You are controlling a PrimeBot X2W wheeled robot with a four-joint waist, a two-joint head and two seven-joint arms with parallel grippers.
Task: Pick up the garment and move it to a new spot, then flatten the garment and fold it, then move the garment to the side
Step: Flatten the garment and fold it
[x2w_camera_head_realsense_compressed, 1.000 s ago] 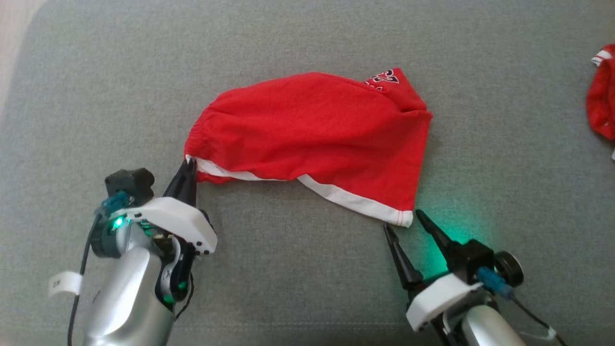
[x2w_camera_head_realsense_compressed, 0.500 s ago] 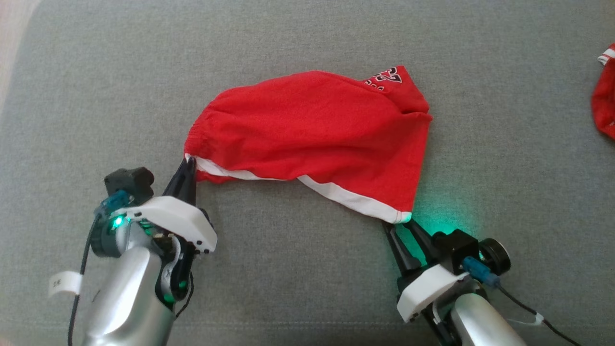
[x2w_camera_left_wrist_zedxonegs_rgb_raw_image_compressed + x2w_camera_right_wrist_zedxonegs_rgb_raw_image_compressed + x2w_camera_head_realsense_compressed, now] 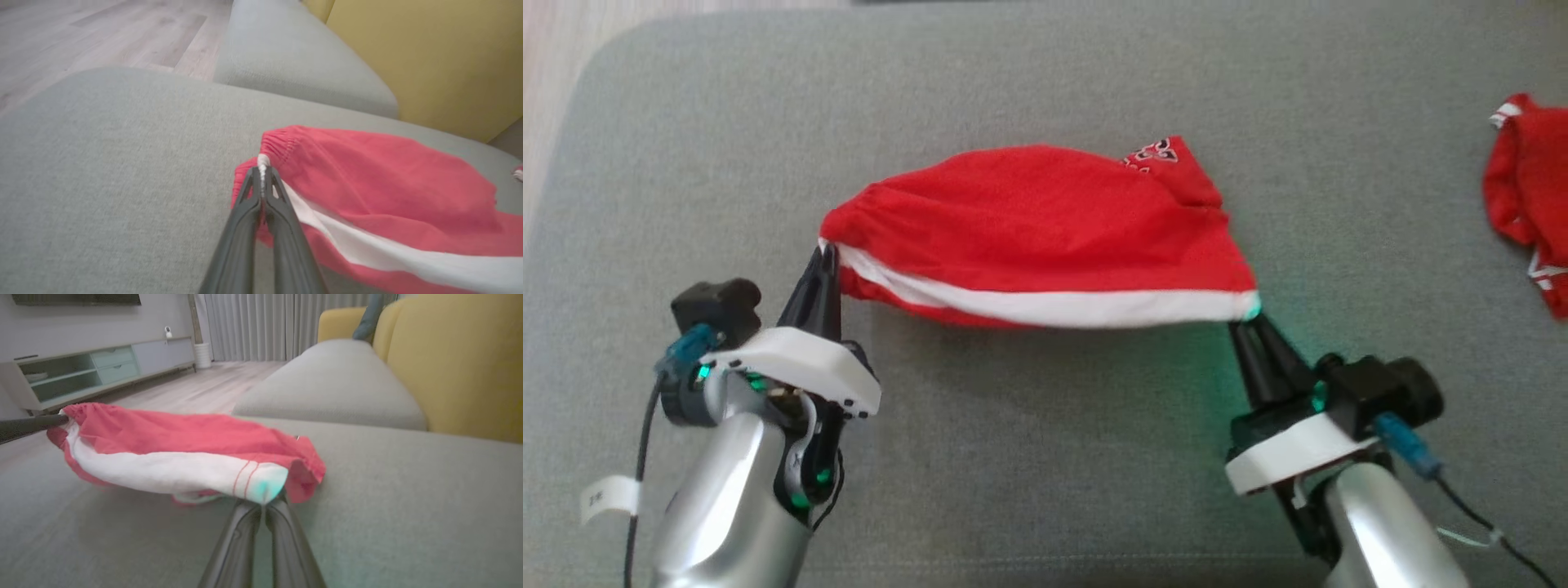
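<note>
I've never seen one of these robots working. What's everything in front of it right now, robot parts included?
garment: one, red with a white band, over the seat cushion, banded edge stretched between both grippers
second garment: one, red with white trim, lying on the same cushion, far right
seat cushion: one, grey, under both garments
further cushion: one, grey, beyond it
backrest: one, yellow, behind the cushions
floor: one, pale wood, beside the sofa
cabinet: one, low, pale grey-green, along the wall
curtains: pale grey, far end of the room
left gripper: one, dark fingers, shut on the garment's left corner
right gripper: one, dark fingers, shut on its right corner
</note>
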